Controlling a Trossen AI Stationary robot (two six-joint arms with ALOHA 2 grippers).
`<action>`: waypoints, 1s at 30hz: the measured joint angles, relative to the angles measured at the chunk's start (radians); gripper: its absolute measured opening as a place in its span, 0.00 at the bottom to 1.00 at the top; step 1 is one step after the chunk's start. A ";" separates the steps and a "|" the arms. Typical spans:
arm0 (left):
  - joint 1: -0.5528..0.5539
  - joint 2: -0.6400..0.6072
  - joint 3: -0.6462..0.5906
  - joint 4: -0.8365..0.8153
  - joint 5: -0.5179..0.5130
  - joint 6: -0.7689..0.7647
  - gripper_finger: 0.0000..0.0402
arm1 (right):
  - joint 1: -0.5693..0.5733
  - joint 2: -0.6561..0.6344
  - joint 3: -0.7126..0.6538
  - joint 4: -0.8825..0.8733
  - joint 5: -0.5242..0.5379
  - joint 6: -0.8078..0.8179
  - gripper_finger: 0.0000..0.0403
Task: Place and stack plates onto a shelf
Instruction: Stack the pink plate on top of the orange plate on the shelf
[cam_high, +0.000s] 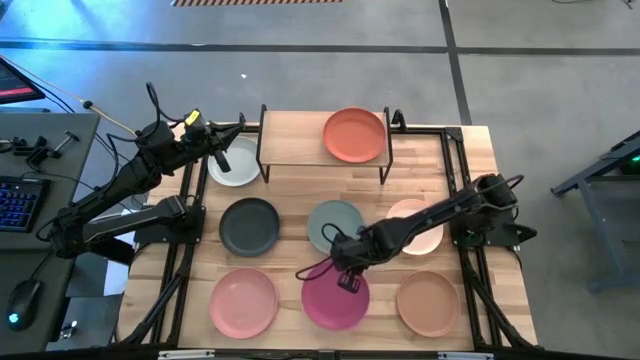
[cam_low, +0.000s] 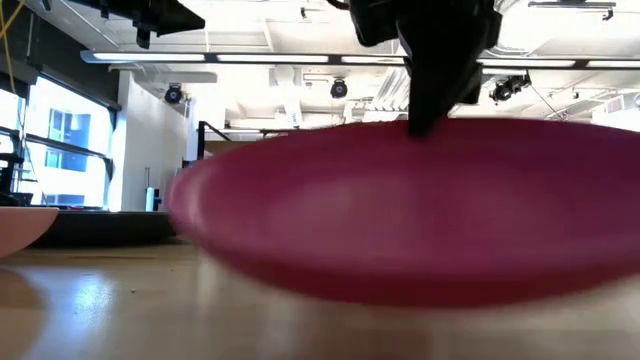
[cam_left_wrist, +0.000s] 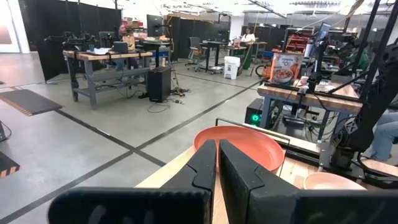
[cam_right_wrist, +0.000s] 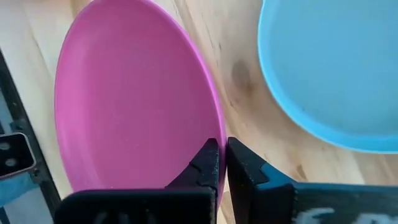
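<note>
Plates: six round matte plates lie on the light-wood tabletop (cam_high: 290, 205); a terracotta one (cam_high: 354, 135) sits on the small wood-topped shelf (cam_high: 290, 137).
Left gripper (cam_high: 221, 159): fingers pressed together, holding nothing, over the white-grey plate (cam_high: 234, 163) beside the shelf.
Middle: charcoal plate (cam_high: 249, 225), sage green plate (cam_high: 334, 222), light pink plate (cam_high: 243, 301).
Right gripper (cam_high: 348, 279): clamped on the far rim of the magenta plate (cam_high: 335, 300), front row.
Right side: cream-peach plate (cam_high: 428, 232), tan plate (cam_high: 427, 302).

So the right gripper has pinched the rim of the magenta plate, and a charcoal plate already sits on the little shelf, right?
Not quite: the plate on the shelf is the terracotta plate, as the high view shows. The charcoal plate lies on the tabletop. The right gripper is shut on the magenta plate at its rim.
</note>
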 joint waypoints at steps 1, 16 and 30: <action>0.000 0.000 0.000 0.000 0.000 0.000 0.02 | -0.005 -0.009 0.000 0.000 0.002 -0.004 0.00; 0.000 0.000 0.000 0.000 0.000 0.000 0.02 | -0.131 -0.168 0.000 -0.032 -0.009 -0.029 0.00; 0.000 0.000 0.000 0.000 0.000 0.000 0.02 | -0.470 -0.402 0.000 -0.060 -0.012 -0.156 0.00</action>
